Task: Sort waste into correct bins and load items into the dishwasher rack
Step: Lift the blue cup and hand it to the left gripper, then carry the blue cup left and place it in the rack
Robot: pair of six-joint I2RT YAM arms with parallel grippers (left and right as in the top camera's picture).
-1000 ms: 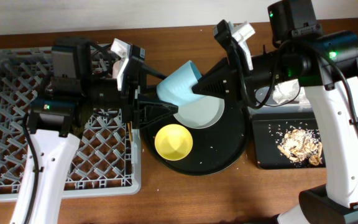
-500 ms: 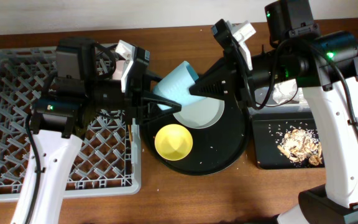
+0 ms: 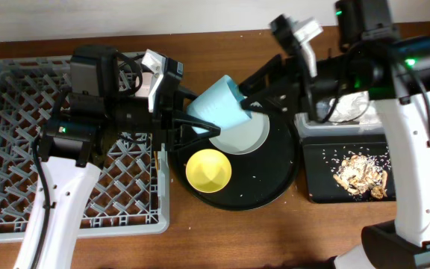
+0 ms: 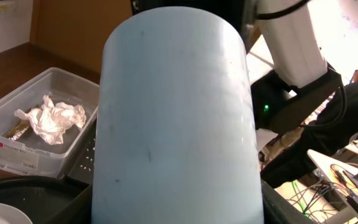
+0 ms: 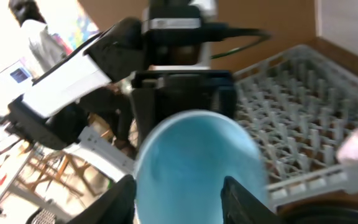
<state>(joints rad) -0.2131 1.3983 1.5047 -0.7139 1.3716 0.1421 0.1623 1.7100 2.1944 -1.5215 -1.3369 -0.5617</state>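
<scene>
We saw the left gripper [image 3: 189, 119] clenched on the base of the small blue plastic cup [image 3: 219, 104]. The cup was held tilted in the air at 12 o'clock of the round yellow bowl [image 3: 208, 169]. The right gripper [image 3: 251, 107] was partly open, closing near its rim.
</scene>
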